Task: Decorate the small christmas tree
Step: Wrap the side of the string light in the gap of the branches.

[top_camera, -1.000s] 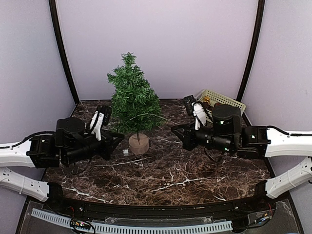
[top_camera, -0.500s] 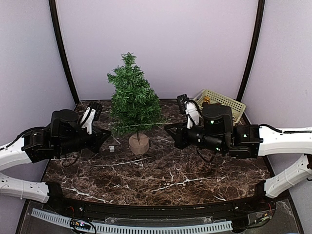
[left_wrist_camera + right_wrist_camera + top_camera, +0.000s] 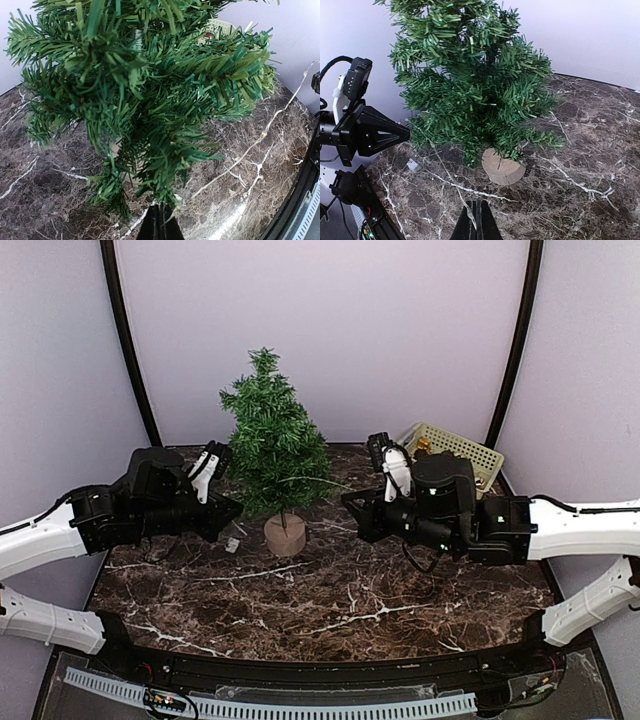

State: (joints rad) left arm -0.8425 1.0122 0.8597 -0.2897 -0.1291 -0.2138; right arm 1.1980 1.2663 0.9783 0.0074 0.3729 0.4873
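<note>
After a short move, the left gripper (image 3: 238,508) now sits just beside the small christmas tree (image 3: 275,445) at centre frame, while the right gripper (image 3: 348,503) barely shifted. Both are clenched on a thin wire (image 3: 262,134) crossing the lower branches, so wrapping looks under way.

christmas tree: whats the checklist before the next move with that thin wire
1. small christmas tree upright on its stump base: ok
2. left gripper shut on the thin wire: ok
3. right gripper shut on the thin wire: ok
4. thin wire seated in the branches, not just hanging in front: cannot tell
5. small white box lying apart from the stump base: ok
</note>
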